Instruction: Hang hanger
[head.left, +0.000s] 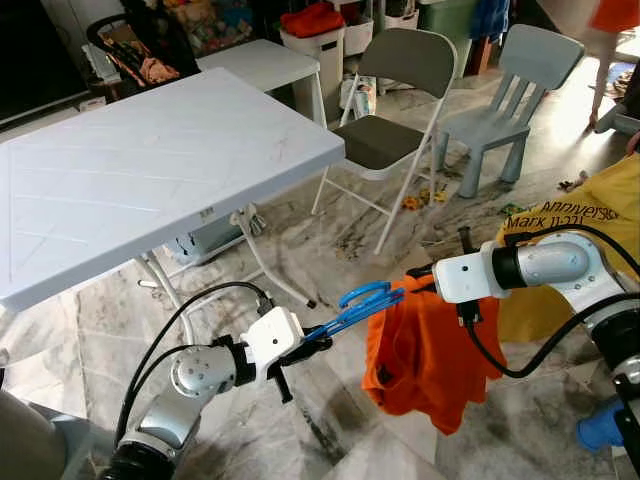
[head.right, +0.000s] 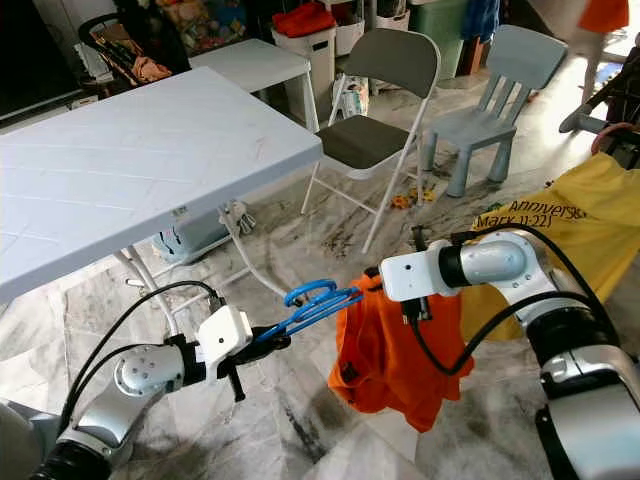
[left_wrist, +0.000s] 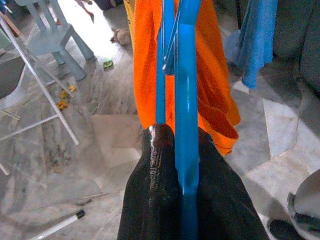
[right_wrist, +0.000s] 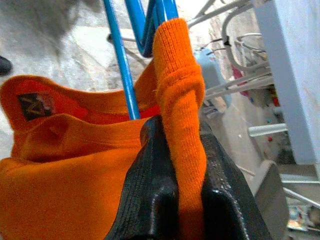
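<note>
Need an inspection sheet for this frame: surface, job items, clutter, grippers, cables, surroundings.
Surface: marble floor; white table bare.
Job's things: blue hanger held level between the arms; orange shirt hangs from its far end.
Clutter: small scraps on the floor by the chairs.
Grippers: left gripper shut on the hanger; right gripper shut on the shirt's fabric.
Cables: black cables loop at both arms; pale blue bin stands under the table.
Surroundings: folding chair, child's chair, yellow cloth.

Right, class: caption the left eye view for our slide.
Left hand holds a blue hanger while right hand grips the orange shirt on it.
</note>
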